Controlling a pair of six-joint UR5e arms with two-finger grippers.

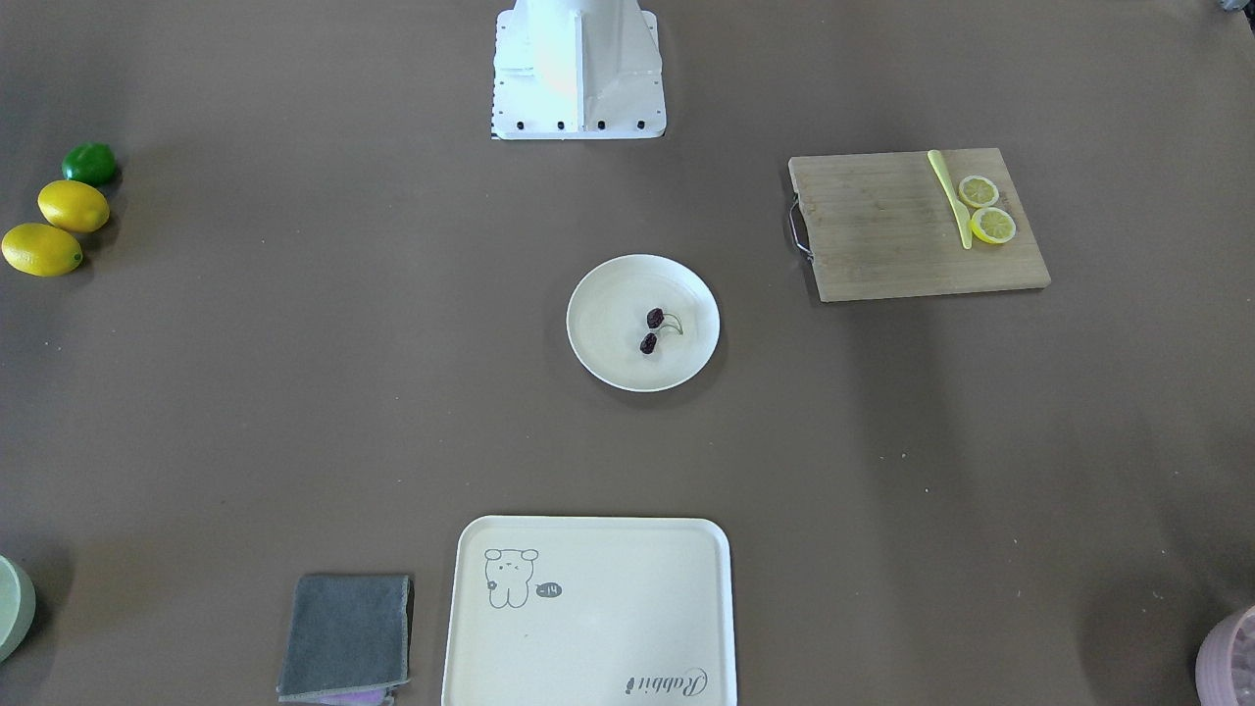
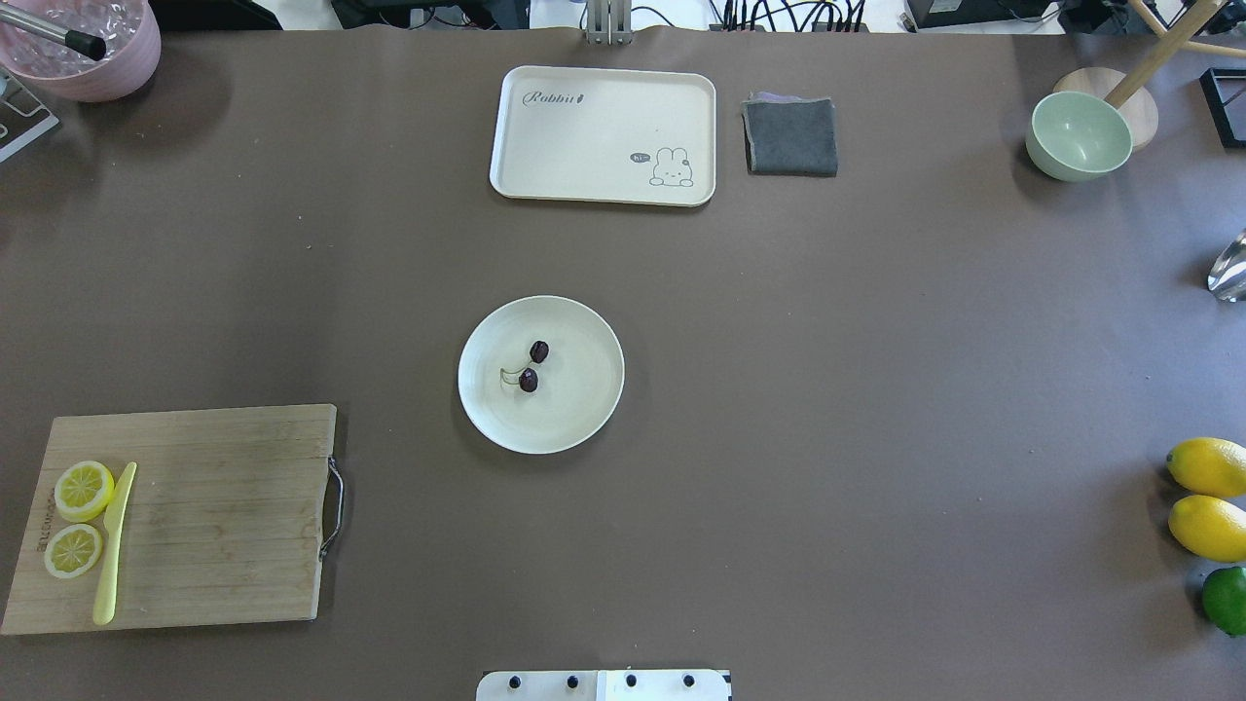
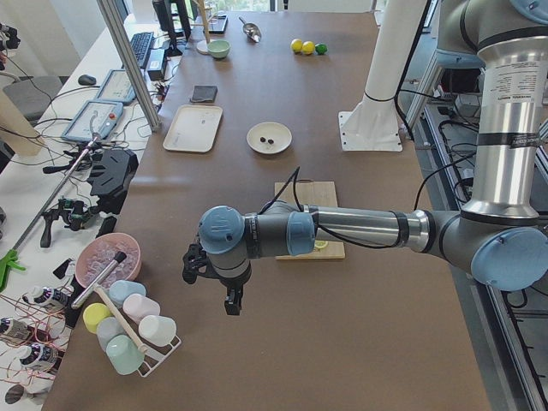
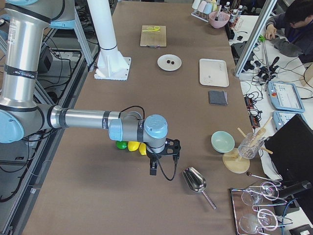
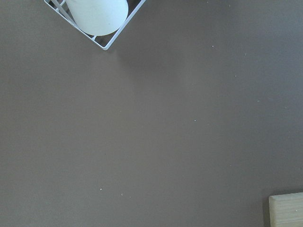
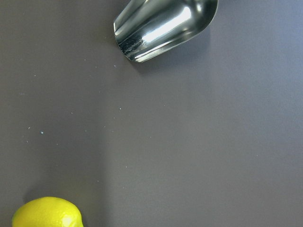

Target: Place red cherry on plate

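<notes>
**Centre of the front-facing view.** The red cherry point(image 1: 652, 330), two dark fruits joined by thin greenish stems, lies inside the plate point(image 1: 600, 294), slightly right of its middle and clear of the raised rim. The plate stands on the brown counter point(image 1: 294, 392), between the robot's base at the top edge and the rabbit tray point(image 1: 608, 637) at the bottom edge.

**Upper right.** A bamboo cutting board point(image 1: 882, 235) carries a yellow-green knife point(image 1: 949, 196) and two lemon slices point(image 1: 992, 225).

**Side views.** No arm appears in the front-facing or overhead view.
- The left gripper point(image 3: 231, 300) hangs over bare counter in the lower middle of the left side view, near a rack of cups point(image 3: 128, 330).
- The right gripper point(image 4: 153, 169) hangs in the lower middle of the right side view, between whole lemons point(image 4: 133, 146) and a steel scoop point(image 4: 195, 181).
- Both are well apart from the plate.
- Whether either pair of jaws is open or closed cannot be told from these side views. The wrist views show only counter and nearby objects.

**Assessment.** Judged from this layout, the placement looks complete, with nothing left to carry. The step in hand is most likely parking. Doing it well means keeping both arms away from the plate so the fruit is not disturbed. Should a correction be wanted, a vertical approach with the jaws spanning one fruit, not the flimsy stems, would probably be safest.
</notes>
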